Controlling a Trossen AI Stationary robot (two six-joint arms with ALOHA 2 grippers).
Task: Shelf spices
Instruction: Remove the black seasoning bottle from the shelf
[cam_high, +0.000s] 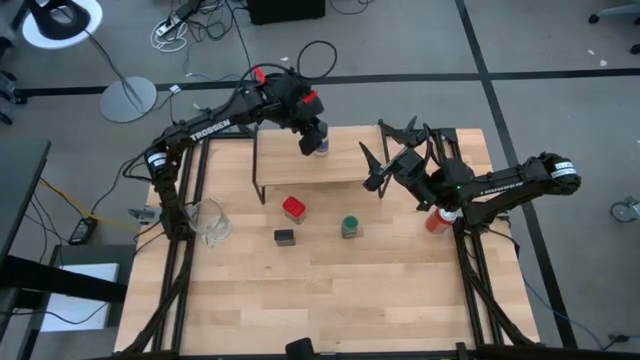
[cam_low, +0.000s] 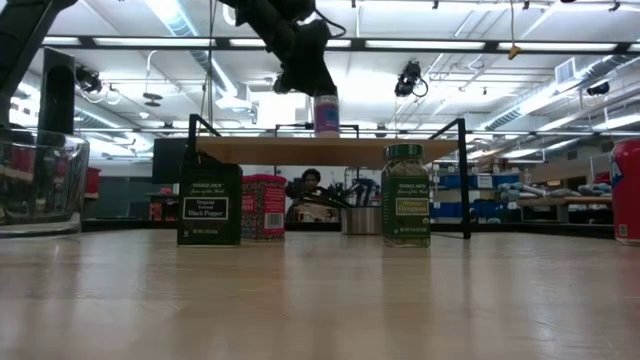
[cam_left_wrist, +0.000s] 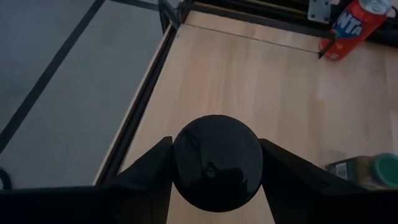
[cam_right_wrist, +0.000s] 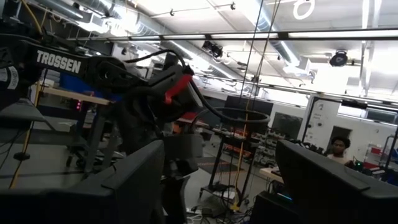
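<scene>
My left gripper (cam_high: 313, 135) reaches over the shelf (cam_high: 310, 160) and is shut on the purple-labelled jar (cam_high: 320, 148). In the low view the jar (cam_low: 326, 115) stands upright on the shelf's plank (cam_low: 380, 150). On the table in front of the shelf stand the red tin (cam_high: 293, 208), the dark tin (cam_high: 285, 237) and the green jar (cam_high: 350, 226), each on its base. My right gripper (cam_high: 385, 160) hovers open at the shelf's right end, touching nothing. My left gripper holds the purple-labelled jar by its dark round lid (cam_left_wrist: 216, 162), pinched between the two fingers (cam_left_wrist: 149, 171), one on each side. The fingers come from above, slanting down. The jar is upright, and in the low view its base (cam_low: 326, 133) meets the shelf's plank.
A clear glass cup (cam_high: 210, 220) stands near the table's left edge. A red drink can (cam_high: 437, 220) stands near the right edge, under my right arm. Bare tabletop (cam_high: 320, 300) lies toward the near edge. A person (cam_right_wrist: 336, 146) sits in the room beyond.
</scene>
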